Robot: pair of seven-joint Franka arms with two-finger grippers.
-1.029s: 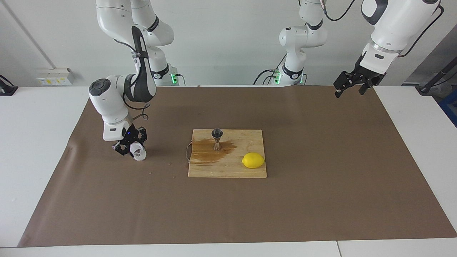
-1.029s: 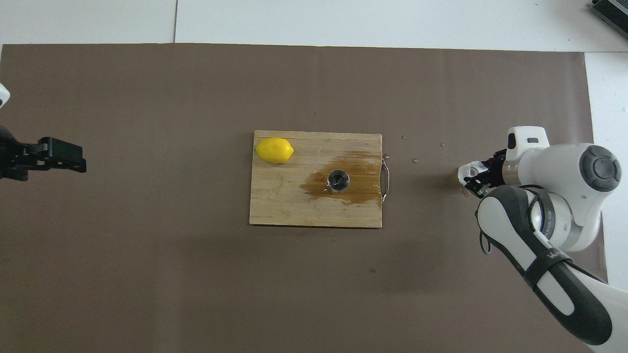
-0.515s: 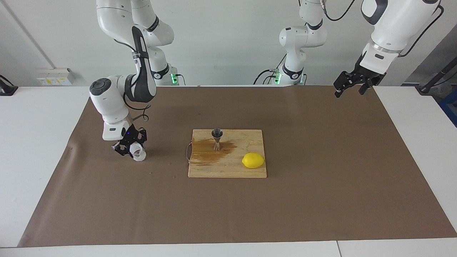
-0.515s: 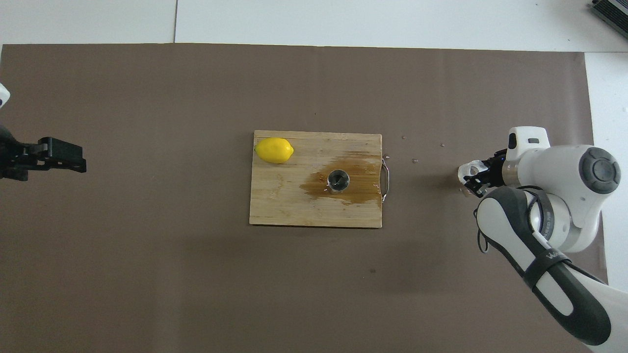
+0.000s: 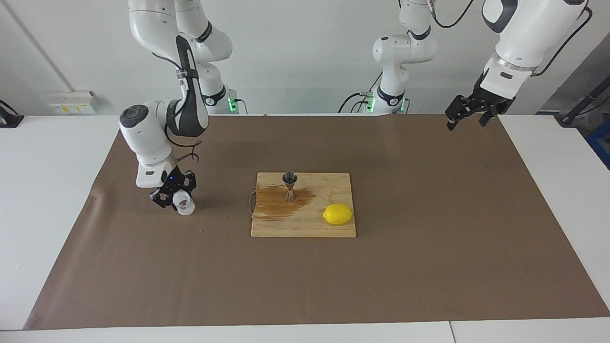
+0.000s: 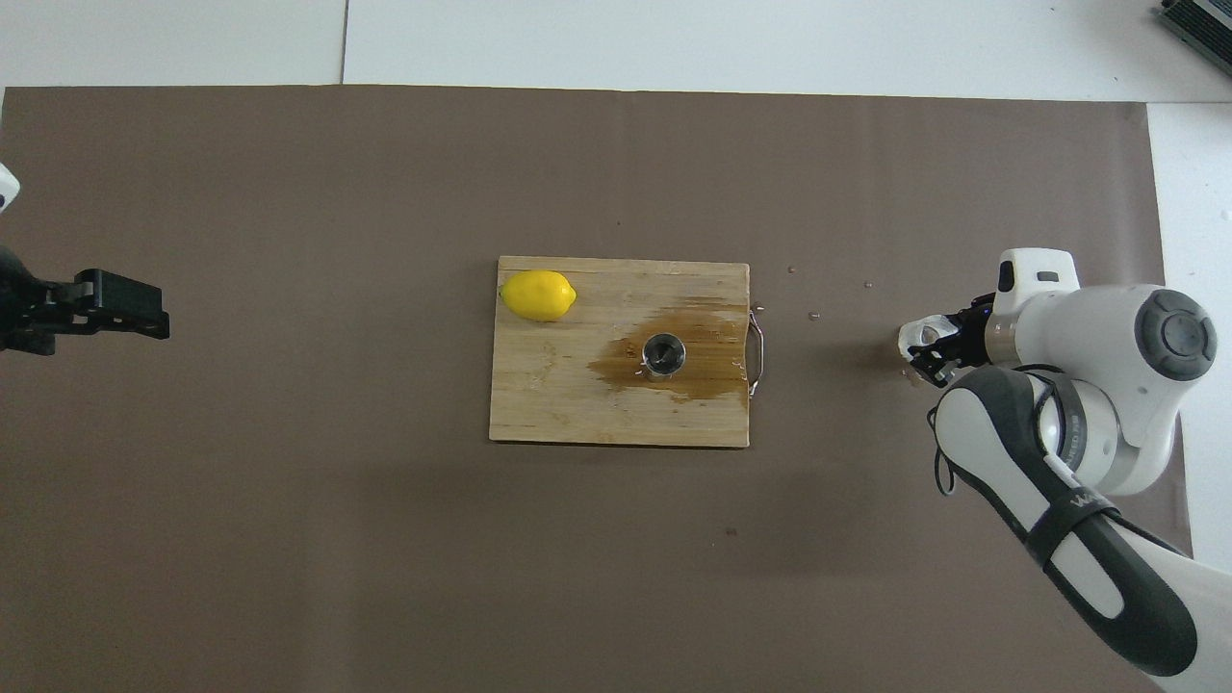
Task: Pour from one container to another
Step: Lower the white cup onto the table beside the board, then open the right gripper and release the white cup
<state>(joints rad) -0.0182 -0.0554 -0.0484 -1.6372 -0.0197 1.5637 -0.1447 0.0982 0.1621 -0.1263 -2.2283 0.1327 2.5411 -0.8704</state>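
While we looked from the facing view, we saw the jigger's (image 5: 289, 185) thin middle and two cone shapes; from overhead it was only a round shiny rim. The overhead view showed the little drops on the brown mat (image 5: 429, 267) more clearly.

We counted one white cup (image 5: 184, 204), one jigger, one lemon (image 5: 338, 214), one wooden board (image 5: 305, 226) and two arms. The jigger stood upright on the board in a brown wet patch (image 5: 281, 202), and the lemon lay on the same board.

The cup was on the mat toward the right arm's end of the counter (image 5: 52, 157), well apart from the board. The right tool (image 5: 175, 196) was around the cup, but we could not tell if it gripped it or had let go.

The left tool (image 5: 467, 114) waited in the air over the mat's edge, fingers apart and holding nothing.

We saw some letters on the right arm's dark band, too small to read.
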